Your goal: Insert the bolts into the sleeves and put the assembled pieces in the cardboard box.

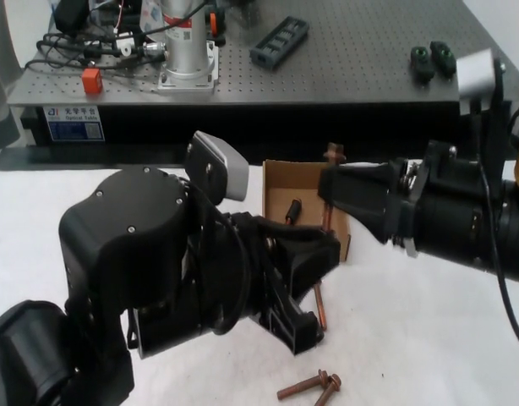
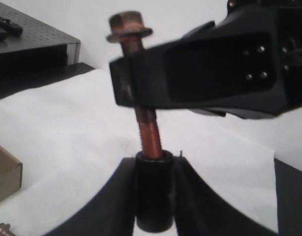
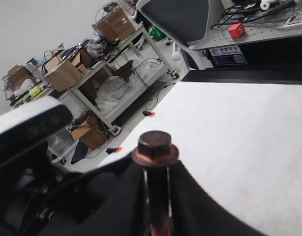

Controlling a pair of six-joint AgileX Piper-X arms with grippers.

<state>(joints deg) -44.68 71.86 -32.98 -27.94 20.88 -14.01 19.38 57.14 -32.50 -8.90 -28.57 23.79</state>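
In the left wrist view the bolt [image 2: 148,132] stands upright at centre frame, its lower end in the mouth of the black sleeve [image 2: 153,191] at lower centre. The right jaws are clenched on the shank just below the head; the left jaws grasp the sleeve by its sides. Both parts look rigid, small and light, the shank probably slick, so a high hold seems sound. The cardboard box [image 1: 281,182] sits mid-frame in the high view, spare bolts [image 1: 303,386] on the worktop [image 1: 428,338] at the bottom edge
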